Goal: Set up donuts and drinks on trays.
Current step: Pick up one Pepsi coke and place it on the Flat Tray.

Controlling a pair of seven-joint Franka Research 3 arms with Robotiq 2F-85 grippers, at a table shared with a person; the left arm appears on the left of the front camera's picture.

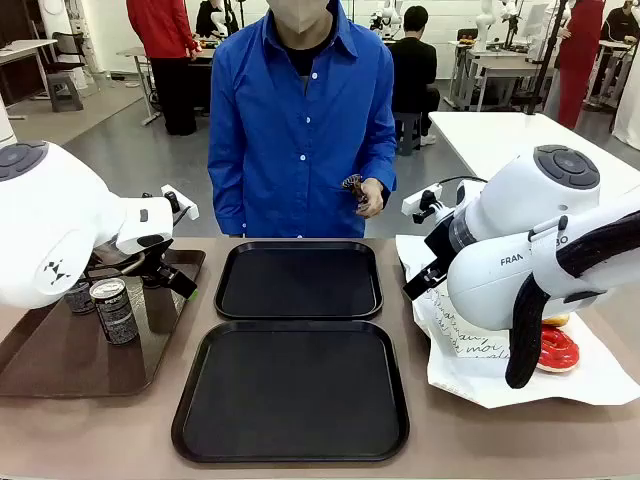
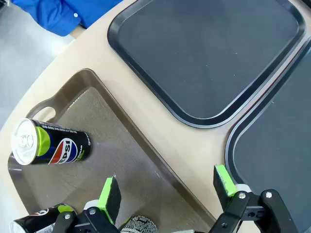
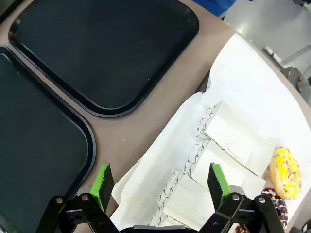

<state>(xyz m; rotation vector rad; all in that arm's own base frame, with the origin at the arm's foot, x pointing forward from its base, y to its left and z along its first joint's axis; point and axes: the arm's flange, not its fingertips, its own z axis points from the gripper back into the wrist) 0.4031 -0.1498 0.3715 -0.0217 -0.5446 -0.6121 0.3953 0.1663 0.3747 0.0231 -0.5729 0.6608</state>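
Trays [image 1: 298,283] bare | left gripper [image 2: 166,183], fingers [image 2: 110,194] released, over drinks [image 1: 115,310] | right gripper [image 3: 160,175] likewise over paper edge, left of donuts [image 3: 216,162] | next: descend, grasp

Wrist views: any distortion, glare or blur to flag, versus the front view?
Left wrist view: sharp, table edge bows from the wide lens. Right wrist view: white paper very bright, little texture. Front view: even light, soft shadows, no blur.
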